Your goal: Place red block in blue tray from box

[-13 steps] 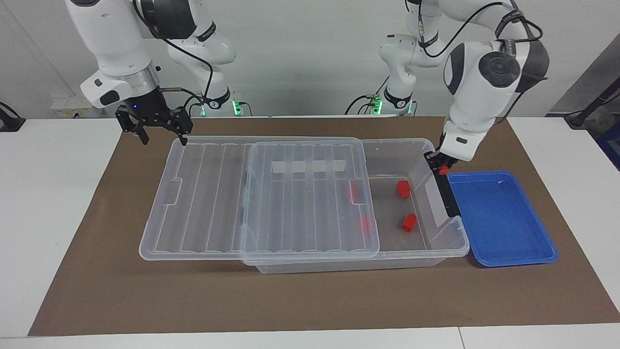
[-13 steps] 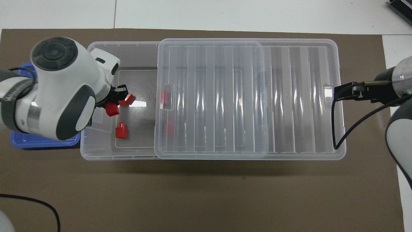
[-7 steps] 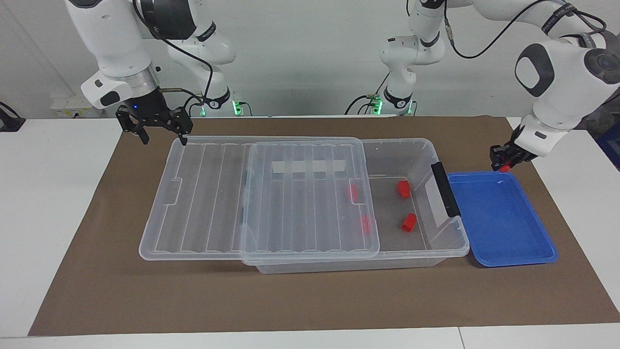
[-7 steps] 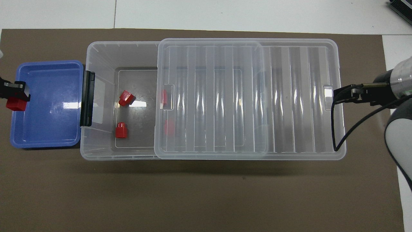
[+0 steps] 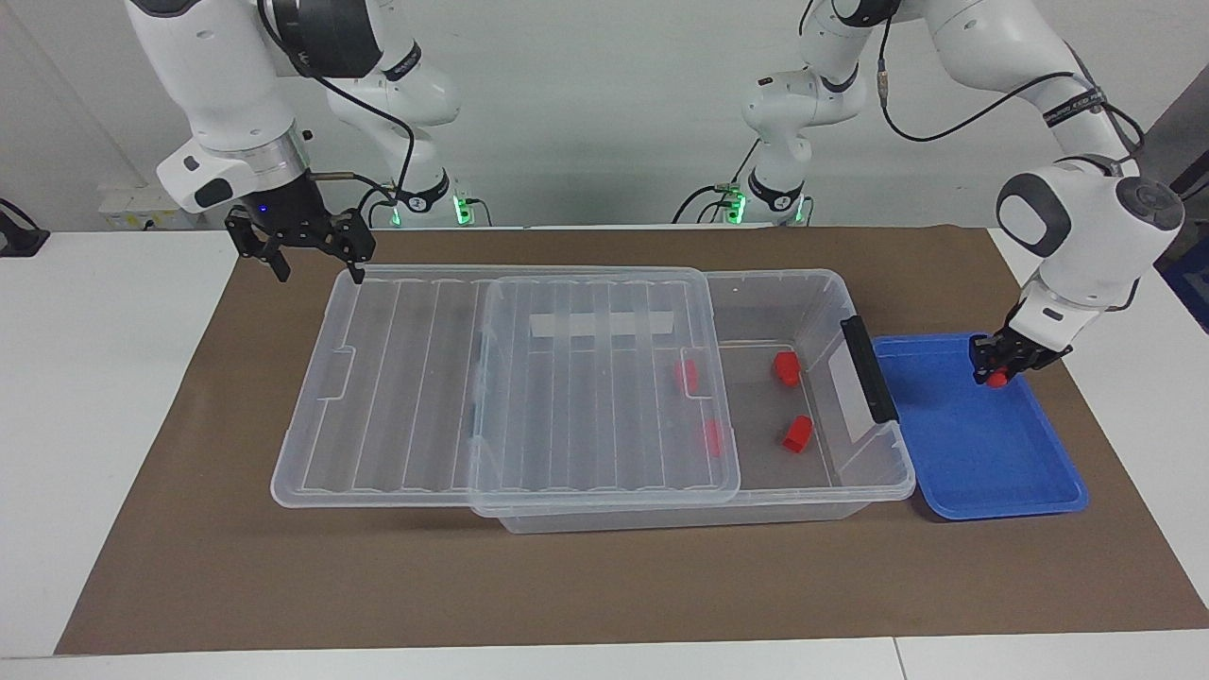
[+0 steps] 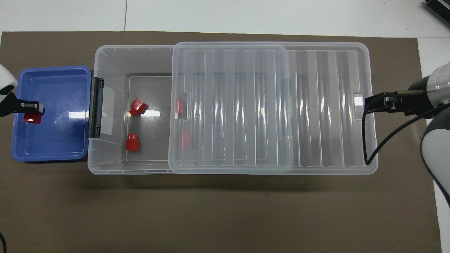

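Observation:
My left gripper (image 5: 998, 370) is shut on a red block (image 5: 996, 380) and holds it low over the blue tray (image 5: 973, 453), at the tray's end away from the box. In the overhead view the gripper (image 6: 31, 111) and block (image 6: 31, 118) are over the tray (image 6: 52, 144). The clear box (image 5: 784, 277) has its lid (image 5: 425, 378) slid toward the right arm's end. Two red blocks (image 5: 786, 368) (image 5: 798, 433) lie in its uncovered part and two more (image 5: 687, 376) (image 5: 713, 436) under the lid. My right gripper (image 5: 318, 269) waits, open, at the lid's edge.
The box's black latch (image 5: 869, 368) stands between the box's opening and the tray. Everything sits on a brown mat (image 5: 567, 586) on the white table. A white tape strip (image 5: 602, 325) shows through the lid.
My left gripper has carried the red block from the box's latch end out over the blue tray and lowered it there. The right arm has not moved.

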Tool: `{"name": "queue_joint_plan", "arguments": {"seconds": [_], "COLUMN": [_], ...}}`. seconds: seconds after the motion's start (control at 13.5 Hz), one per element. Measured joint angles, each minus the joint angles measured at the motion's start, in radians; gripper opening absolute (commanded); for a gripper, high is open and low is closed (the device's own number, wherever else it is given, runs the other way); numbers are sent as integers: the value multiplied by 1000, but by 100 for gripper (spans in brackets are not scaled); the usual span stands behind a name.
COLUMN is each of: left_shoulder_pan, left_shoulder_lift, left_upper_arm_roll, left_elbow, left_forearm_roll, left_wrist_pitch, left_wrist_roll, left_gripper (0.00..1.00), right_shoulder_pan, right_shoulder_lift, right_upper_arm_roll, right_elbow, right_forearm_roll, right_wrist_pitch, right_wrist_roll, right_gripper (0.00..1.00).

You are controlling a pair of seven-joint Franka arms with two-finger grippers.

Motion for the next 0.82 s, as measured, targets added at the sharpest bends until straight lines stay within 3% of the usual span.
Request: {"name": "queue_joint_plan", "arguments": {"seconds": [0.37, 0.45, 0.59, 0.82], "left_shoulder_pan": [0, 0, 0, 2], "left_shoulder_lift": [65, 75, 86, 87], "left_upper_arm_roll": [-7, -7, -7, -5], "left_elbow": [-54, -68, -90, -121], "left_forearm_roll": [-17, -17, -17, -17], "left_wrist_pitch": [164, 194, 232, 274], "left_wrist_roll": [1, 1, 9, 24], "left_gripper": [0, 0, 0, 0], "right_shoulder_pan": [0, 0, -7, -49], "right_shoulder_lift": [0, 0, 0, 1], "right_upper_arm_roll": [0, 0, -1, -4], "right_elbow": [0, 0, -5, -58], "right_forearm_roll": [0, 0, 0, 0], "right_wrist_pitch": [0, 0, 9, 107], "right_wrist_roll": [0, 0, 0, 0], "right_gripper": [99, 77, 2, 0]}}
